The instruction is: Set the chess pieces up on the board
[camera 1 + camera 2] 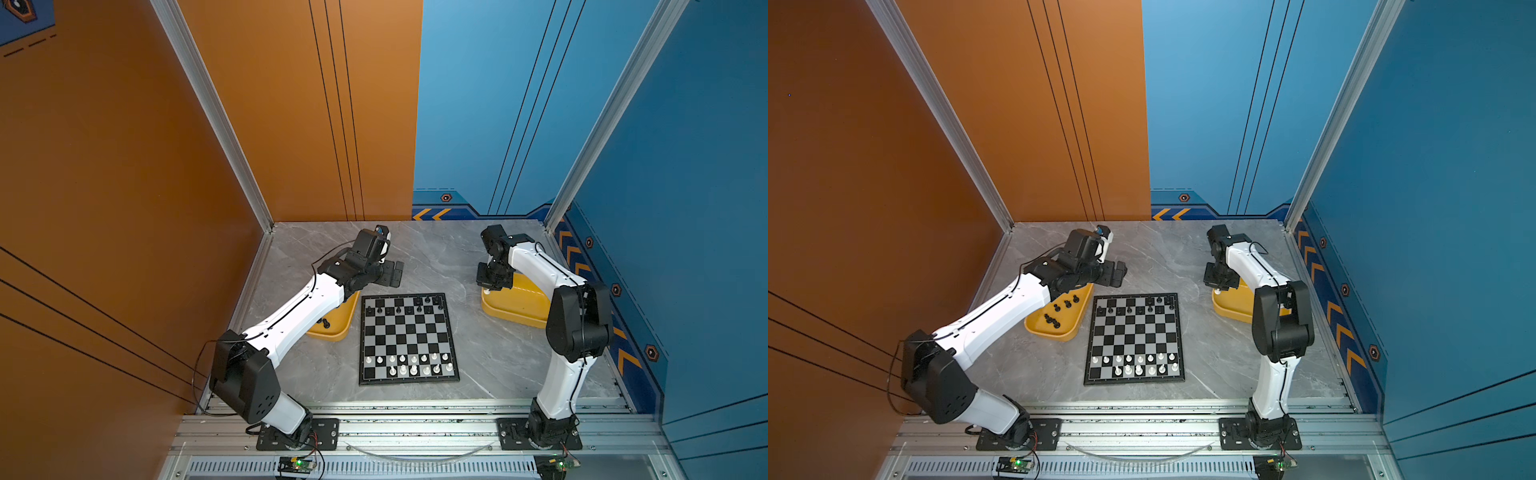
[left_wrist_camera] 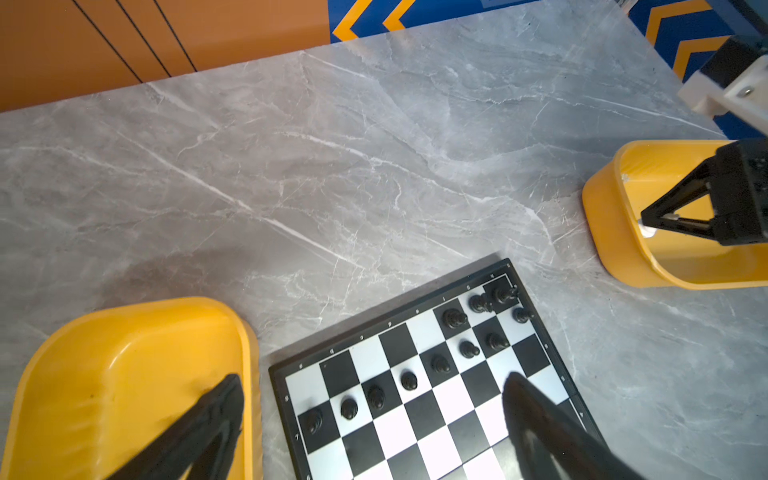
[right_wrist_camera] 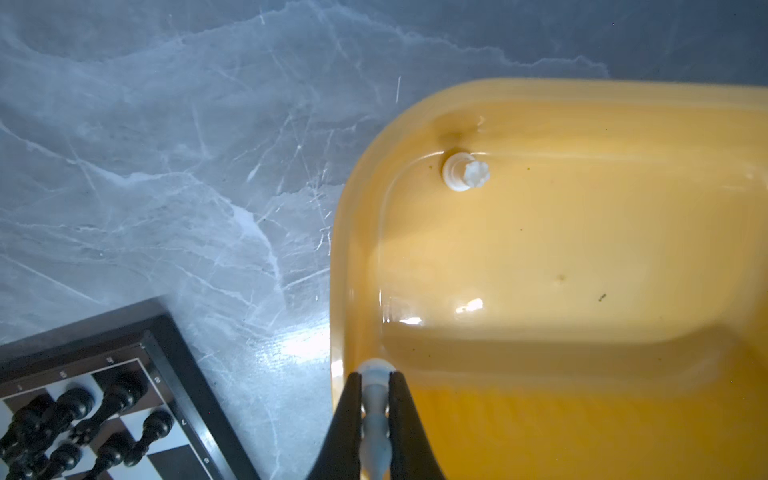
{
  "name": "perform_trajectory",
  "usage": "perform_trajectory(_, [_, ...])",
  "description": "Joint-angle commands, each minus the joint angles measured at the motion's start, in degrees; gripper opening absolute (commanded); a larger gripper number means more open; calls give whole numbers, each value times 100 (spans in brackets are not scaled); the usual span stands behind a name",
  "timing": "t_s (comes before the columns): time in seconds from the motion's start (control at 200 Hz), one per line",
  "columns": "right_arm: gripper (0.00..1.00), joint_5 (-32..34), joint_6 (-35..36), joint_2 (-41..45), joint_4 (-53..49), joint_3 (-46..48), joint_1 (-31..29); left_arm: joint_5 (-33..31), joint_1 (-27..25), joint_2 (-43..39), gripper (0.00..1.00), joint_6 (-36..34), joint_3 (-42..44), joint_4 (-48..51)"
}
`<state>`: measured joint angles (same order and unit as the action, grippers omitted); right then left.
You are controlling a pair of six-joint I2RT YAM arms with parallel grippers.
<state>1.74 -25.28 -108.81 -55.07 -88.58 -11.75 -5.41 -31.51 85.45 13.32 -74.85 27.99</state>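
- Flat black-and-silver chequered chessboard: centre of grey marble-look desk.
- Near rows: small glossy white plastic chessmen. Front rank looks full; back rank short by abt two at left end in both top views.
- Mid-board: bare squares.
- Far rows: small glossy black plastic chessmen. Pawn rank approx full; back rank only a few, bunched at right end.
- Beside far-left board corner: yellow rounded plastic tray w/ several loose black pcs, not yet placed.
- Left jaws: spread wide, empty, hovering betw. that tray and board's far-left corner.
- Far right of board: second yellow tray, one white pc near a corner of its floor.
- Right jaws: clenched on slim white pc at that tray's board-side rim.
- Status (est.): well past halfway. White nearly done: held pc plus the one in the tray to go. Black back rank mostly outstanding.
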Motion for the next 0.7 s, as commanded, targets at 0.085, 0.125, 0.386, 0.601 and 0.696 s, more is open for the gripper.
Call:
perform_trajectory(0.085, [8, 214, 36, 245, -303, -107, -235, -308, 33, -646, 98, 222, 565, -90])
perform_trajectory(0.125, [7, 230, 28, 249, -324, -128, -284, -333, 34, -763, 98, 245, 649, -85])
perform_trajectory(0.386, [7, 326, -30, 325, -438, -234, -690, -495, 28, -1480, 98, 488, 1248, -84])
perform_trajectory(0.601, [7, 316, -121, 454, -667, -500, -1111, -635, 31, -1993, 98, 623, 1755, -37])
perform_trajectory(0.696, [7, 124, -244, 540, -680, -551, -1476, -694, 67, -2119, 98, 643, 1846, 31])
